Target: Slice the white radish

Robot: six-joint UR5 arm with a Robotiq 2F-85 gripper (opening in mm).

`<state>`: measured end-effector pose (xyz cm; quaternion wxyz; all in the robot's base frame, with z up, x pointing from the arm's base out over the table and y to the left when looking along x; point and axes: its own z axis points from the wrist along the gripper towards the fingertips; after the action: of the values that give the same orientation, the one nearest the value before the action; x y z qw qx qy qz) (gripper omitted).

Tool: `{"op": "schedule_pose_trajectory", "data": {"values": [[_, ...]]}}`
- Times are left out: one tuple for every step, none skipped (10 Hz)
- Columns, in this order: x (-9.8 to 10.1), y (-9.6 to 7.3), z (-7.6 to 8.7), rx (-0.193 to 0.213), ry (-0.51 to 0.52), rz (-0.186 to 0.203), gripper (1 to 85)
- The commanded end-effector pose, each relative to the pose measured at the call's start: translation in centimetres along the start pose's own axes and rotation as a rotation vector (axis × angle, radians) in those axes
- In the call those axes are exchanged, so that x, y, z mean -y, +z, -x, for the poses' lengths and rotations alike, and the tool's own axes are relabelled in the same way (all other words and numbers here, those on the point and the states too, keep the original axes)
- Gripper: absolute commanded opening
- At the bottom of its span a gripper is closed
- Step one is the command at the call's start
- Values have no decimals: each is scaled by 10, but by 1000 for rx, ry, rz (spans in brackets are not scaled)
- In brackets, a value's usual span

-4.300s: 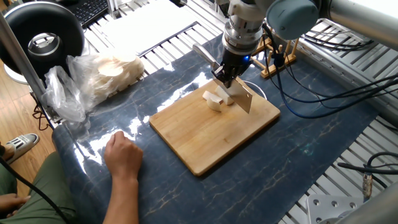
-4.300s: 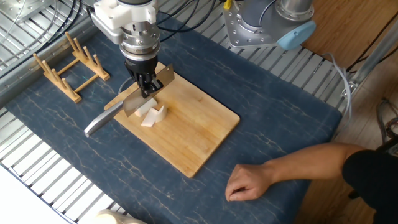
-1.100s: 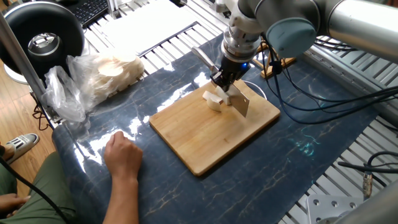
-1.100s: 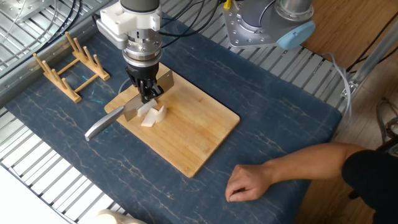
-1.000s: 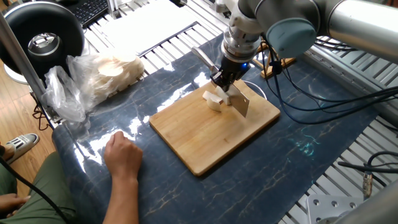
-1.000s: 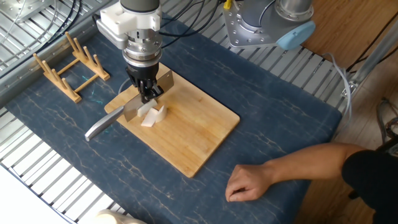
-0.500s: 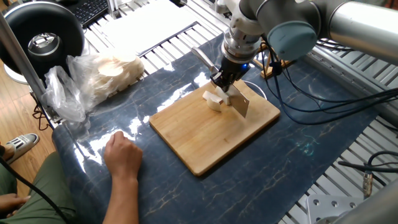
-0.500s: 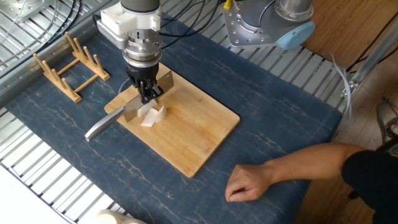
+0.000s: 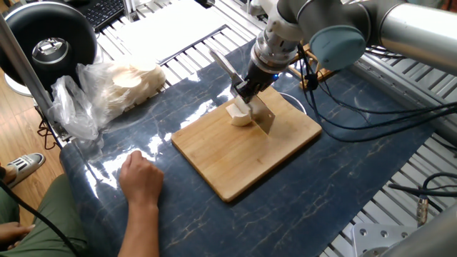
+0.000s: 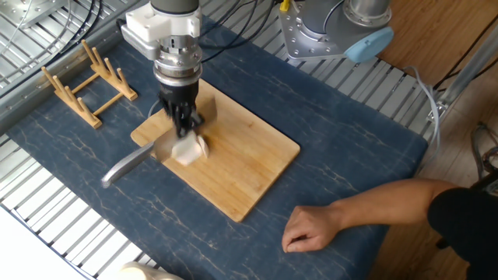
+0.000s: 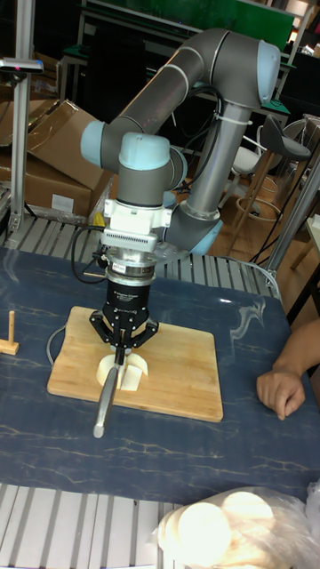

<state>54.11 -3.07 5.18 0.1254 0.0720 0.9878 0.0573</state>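
The white radish [image 9: 240,114] lies in cream-white pieces on the wooden cutting board [image 9: 243,160], near its far edge. My gripper [image 9: 247,88] is directly above it, shut on a knife [image 9: 221,64] whose blade [image 9: 263,119] stands edge-down against the pieces. In the other fixed view the gripper [image 10: 180,121] covers part of the radish [image 10: 189,150], which looks blurred, and the grey knife handle [image 10: 127,166] sticks out past the board [image 10: 249,167]. The tall fixed view shows the gripper [image 11: 121,342] over three radish pieces [image 11: 132,371] with the knife [image 11: 106,398] between them.
A person's hand [image 9: 143,178] rests on the blue mat near the board's front corner. A clear plastic bag of pale round slices [image 9: 121,86] lies to the left. A wooden rack [image 10: 85,82] stands beyond the board. A black round appliance [image 9: 50,39] sits at the far left.
My gripper and the knife have shifted sideways along the board onto the radish, and the blade sits lower. The pieces have been pushed together. The hand has stayed put.
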Motion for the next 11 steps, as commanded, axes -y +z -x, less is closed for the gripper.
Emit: {"op": "schedule_pose_trajectory", "data": {"values": [[-1, 0, 3, 2, 15, -17, 10], [2, -2, 1, -7, 11, -27, 10], [5, -4, -2, -24, 9, -48, 10], [5, -9, -6, -53, 18, -62, 10], [1, -11, -8, -68, 31, -55, 10], [-7, -13, -11, -81, 52, -28, 10], [-8, -16, -11, -93, 53, -19, 10], [-17, -18, -11, -101, 63, 22, 10], [-15, -15, -7, -77, 56, 17, 10], [-13, -11, -5, -57, 51, 5, 10], [-11, -14, -8, -79, 50, -9, 10]]}}
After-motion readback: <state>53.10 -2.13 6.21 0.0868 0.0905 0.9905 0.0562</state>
